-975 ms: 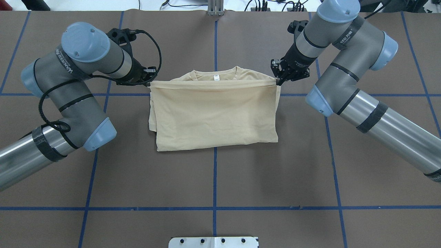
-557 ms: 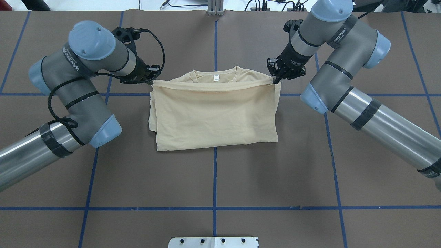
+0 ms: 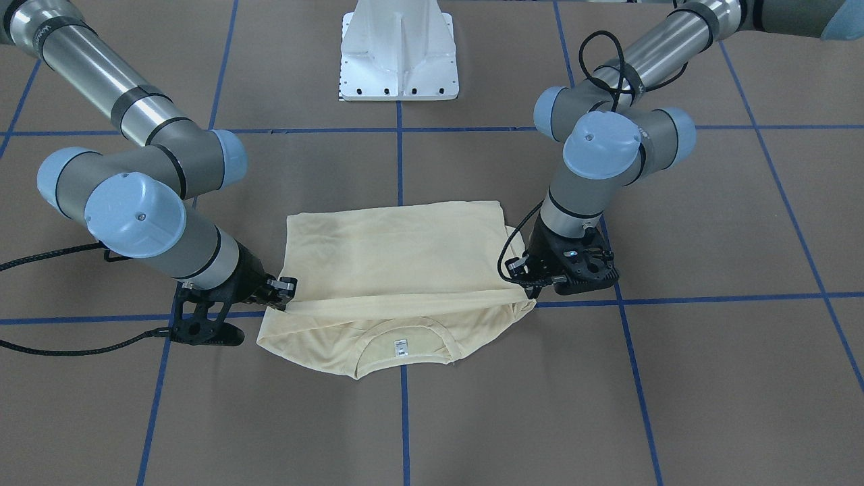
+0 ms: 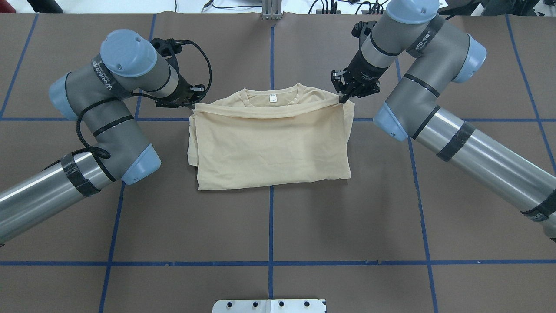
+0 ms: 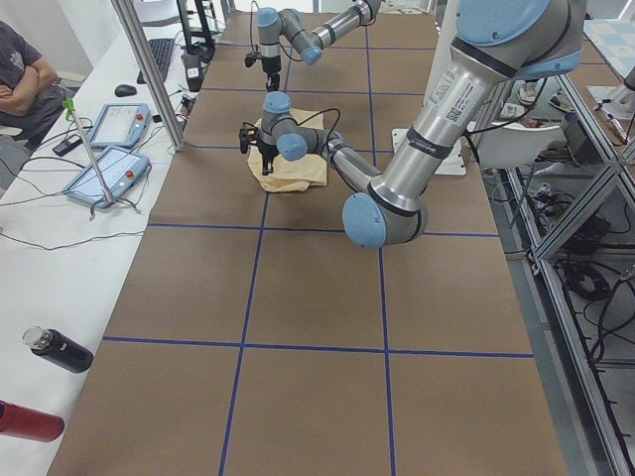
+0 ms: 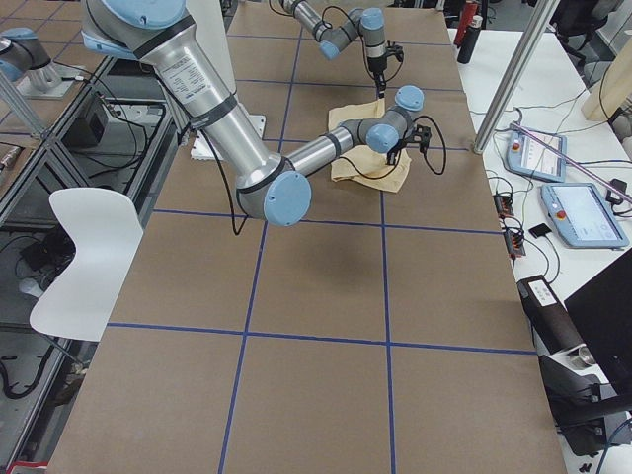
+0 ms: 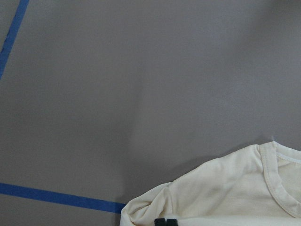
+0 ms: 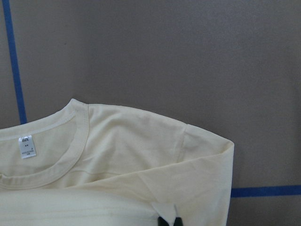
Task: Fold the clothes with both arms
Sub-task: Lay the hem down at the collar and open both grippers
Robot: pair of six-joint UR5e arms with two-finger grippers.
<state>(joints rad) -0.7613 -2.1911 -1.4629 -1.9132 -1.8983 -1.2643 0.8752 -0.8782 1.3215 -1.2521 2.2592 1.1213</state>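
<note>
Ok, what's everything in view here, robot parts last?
T-shirt: one, cream-yellow, folded, table centre.
neck label: one, white, inside the collar.
table: one, brown, blue tape grid.
pedestal base: one, white, table's robot edge.
black bottle: one, black, white bench, operators' side.
red bottle: one, red, beside it.
chair: one, white, off the table, robot's side.
person: one, dark shirt, at the bench.
left arm: one, grey-silver, jaws shut on T-shirt's upper-layer corner.
right arm: one, grey-silver, jaws shut on the other corner.

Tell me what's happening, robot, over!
Left claw shut on shirt hem corner. Right claw shut on the other corner. Hem just short of collar. Nothing seen in the way.
</note>
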